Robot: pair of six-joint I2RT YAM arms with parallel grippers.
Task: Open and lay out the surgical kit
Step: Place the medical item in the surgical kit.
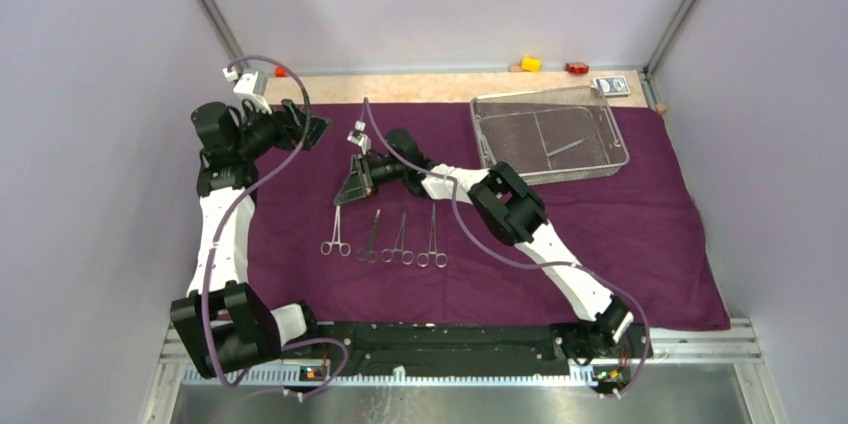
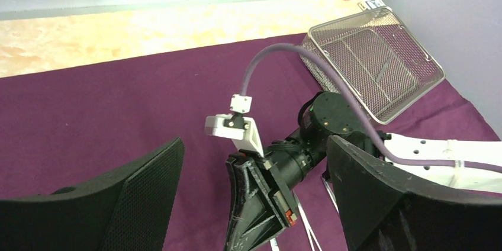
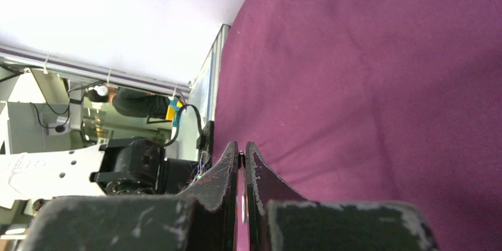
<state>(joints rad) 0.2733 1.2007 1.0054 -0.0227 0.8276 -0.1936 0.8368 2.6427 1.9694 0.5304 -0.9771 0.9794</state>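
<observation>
- Across most of the surface (image 1: 400, 86), the dark purple cloth wrap (image 1: 620, 234) lies opened out flat. Only a strip of pale wood shows along the far edge.
- On the cloth, near the middle and a bit toward my side, four ring-handled clamps (image 1: 400, 234) sit in a neat row, rings toward the arm bases and tips pointing away.
- Back on the far right of the cloth is the wire-mesh tray (image 1: 560, 175), turned a little off square. One slim steel piece (image 1: 566, 147) lies slanted inside it; too small for me to say what it is.
- Right hand (image 1: 342, 200): fingers pressed together, tips down at the tip end of the leftmost clamp (image 1: 336, 234). The right wrist view shows a thin pale sliver between the fingers, but honestly I can't tell whether that's the clamp being pinched or not.
- Left hand (image 1: 315, 130): spread wide with nothing in it, held up over the far left corner of the cloth and aimed at the right hand.
- Off the cloth along the back edge: a yellow block (image 1: 531, 64), a red block (image 1: 577, 68) and a small blue-white packet (image 1: 612, 85) by the far right corner, plus a small orange bit (image 1: 281, 72) at the far left.
</observation>
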